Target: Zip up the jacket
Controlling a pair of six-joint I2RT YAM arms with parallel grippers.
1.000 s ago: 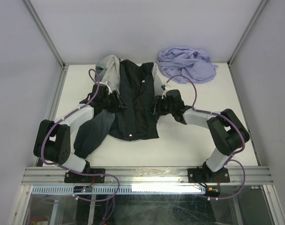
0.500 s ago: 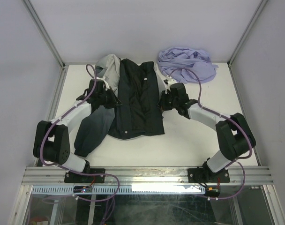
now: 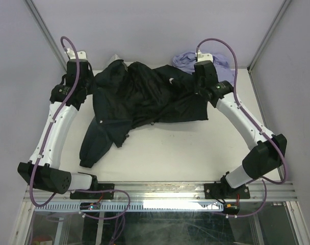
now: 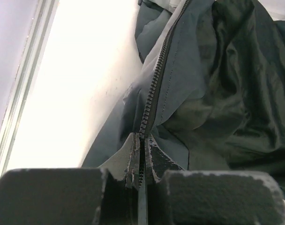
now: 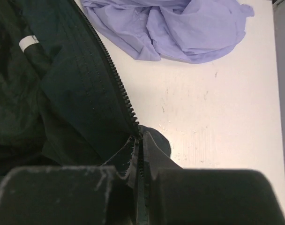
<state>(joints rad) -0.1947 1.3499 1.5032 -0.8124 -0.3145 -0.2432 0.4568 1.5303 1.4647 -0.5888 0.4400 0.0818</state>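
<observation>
Top cam: the jacket (image 3: 145, 99) lies spread open, lining up, across the table's (image 3: 196, 148) far half, held btwn the left gripper (image 3: 89, 88) and right gripper (image 3: 198, 86). Left wrist cam: jaws pinched tight on one zipper edge (image 4: 156, 79). Right wrist cam: jaws clamped on the other toothed edge (image 5: 112, 75), w/ a lavender cloth (image 5: 180, 28) beyond.

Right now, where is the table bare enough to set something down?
Bare table runs along the near side, between the jacket and the arm bases, widest on the right. The far edge is crowded: jacket, lavender garment, left gripper and right gripper.
</observation>
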